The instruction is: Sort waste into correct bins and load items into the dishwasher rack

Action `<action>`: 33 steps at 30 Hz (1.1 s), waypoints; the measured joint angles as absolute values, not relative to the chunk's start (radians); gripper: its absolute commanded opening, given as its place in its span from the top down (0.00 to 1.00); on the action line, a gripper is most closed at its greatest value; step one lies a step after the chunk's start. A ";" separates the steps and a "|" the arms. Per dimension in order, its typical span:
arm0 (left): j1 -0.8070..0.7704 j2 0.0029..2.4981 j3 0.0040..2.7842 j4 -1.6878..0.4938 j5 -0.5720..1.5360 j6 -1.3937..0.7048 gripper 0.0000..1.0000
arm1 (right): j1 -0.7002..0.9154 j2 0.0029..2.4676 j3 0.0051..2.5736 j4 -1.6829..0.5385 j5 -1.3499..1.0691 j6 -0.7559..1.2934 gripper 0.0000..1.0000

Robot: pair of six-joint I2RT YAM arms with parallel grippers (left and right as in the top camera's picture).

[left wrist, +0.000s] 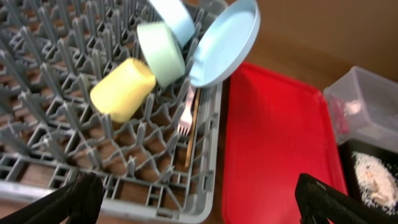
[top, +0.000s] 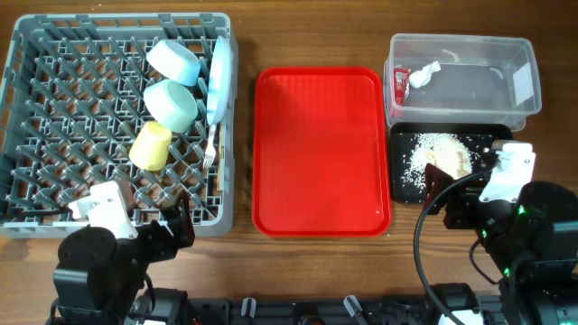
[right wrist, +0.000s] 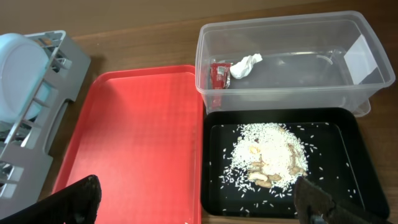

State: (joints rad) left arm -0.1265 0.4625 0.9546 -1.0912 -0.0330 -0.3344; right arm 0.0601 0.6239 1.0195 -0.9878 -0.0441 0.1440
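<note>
The grey dishwasher rack [top: 54,108] holds a light-blue bowl [top: 173,60], a pale green bowl [top: 172,103], a yellow-green cup [top: 150,145], an upright light-blue plate [top: 219,79], a white fork [top: 209,144] and wooden chopsticks [left wrist: 191,134]. The clear tub [top: 470,90] holds the red wrapper [top: 400,86] and white napkin [top: 423,75]. The black tray [top: 402,181] holds rice scraps [top: 440,155]. My left gripper [left wrist: 199,202] is open and empty at the rack's front right corner. My right gripper [right wrist: 199,205] is open and empty above the black tray's near edge.
A large empty red tray [top: 321,149] lies between the rack and the two bins. Bare wooden table shows behind the red tray and round the bins. Both arm bases sit at the table's front edge.
</note>
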 measured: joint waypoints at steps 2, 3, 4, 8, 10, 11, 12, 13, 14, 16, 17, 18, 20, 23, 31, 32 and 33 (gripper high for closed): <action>-0.126 0.463 0.955 -1.119 -0.033 -0.335 0.00 | 0.060 0.624 1.019 -0.989 -0.044 0.144 0.00; -0.126 0.463 0.954 -1.131 -0.033 -0.335 0.00 | 0.060 0.624 1.019 -0.990 -0.044 0.144 0.00; -0.126 0.463 0.954 -1.145 -0.033 -0.335 0.00 | 0.060 0.624 1.019 -0.990 -0.044 0.144 0.00; -0.126 0.463 0.954 -1.185 -0.033 -0.335 0.00 | 0.060 0.624 1.019 -0.990 -0.044 0.144 0.00; -0.126 0.463 0.954 -1.194 -0.033 -0.335 0.00 | 0.060 0.624 1.019 -0.990 -0.044 0.144 0.00; -0.126 0.463 0.954 -1.195 -0.033 -0.335 0.00 | 0.060 0.624 1.019 -0.990 -0.044 0.144 0.00; -0.126 0.463 0.954 -1.195 -0.033 -0.335 0.00 | 0.060 0.624 1.019 -0.990 -0.044 0.144 0.00; -0.126 0.463 0.954 -1.195 -0.033 -0.334 0.00 | 0.060 0.624 1.019 -0.990 -0.044 0.144 0.00; -0.126 0.463 0.954 -1.195 -0.033 -0.335 0.00 | 0.060 0.624 1.019 -0.990 -0.044 0.144 0.00; -0.126 0.463 0.954 -1.195 -0.033 -0.334 0.00 | 0.060 0.624 1.019 -0.991 -0.044 0.144 0.00; -0.126 0.463 0.954 -1.195 -0.033 -0.335 0.00 | 0.060 0.624 1.019 -0.991 -0.044 0.144 0.00; -0.126 0.463 0.954 -1.195 -0.033 -0.335 0.00 | 0.060 0.624 1.019 -0.993 -0.044 0.144 0.00; -0.126 0.463 0.954 -1.195 -0.033 -0.335 0.00 | 0.060 0.616 1.019 -0.999 -0.042 0.144 0.00; -0.126 0.463 0.953 -1.196 -0.033 -0.335 0.00 | 0.060 0.569 1.010 -1.000 -0.027 0.136 0.00; -0.126 0.463 0.952 -1.198 -0.033 -0.335 0.00 | 0.060 0.289 0.804 -0.792 -0.017 0.099 0.00; -0.126 0.463 0.952 -1.198 -0.033 -0.334 0.00 | 0.060 0.278 0.791 -0.785 -0.017 0.099 0.00; -0.126 0.463 0.951 -1.198 -0.033 -0.335 0.00 | 0.060 0.214 0.703 -0.729 -0.018 0.100 0.00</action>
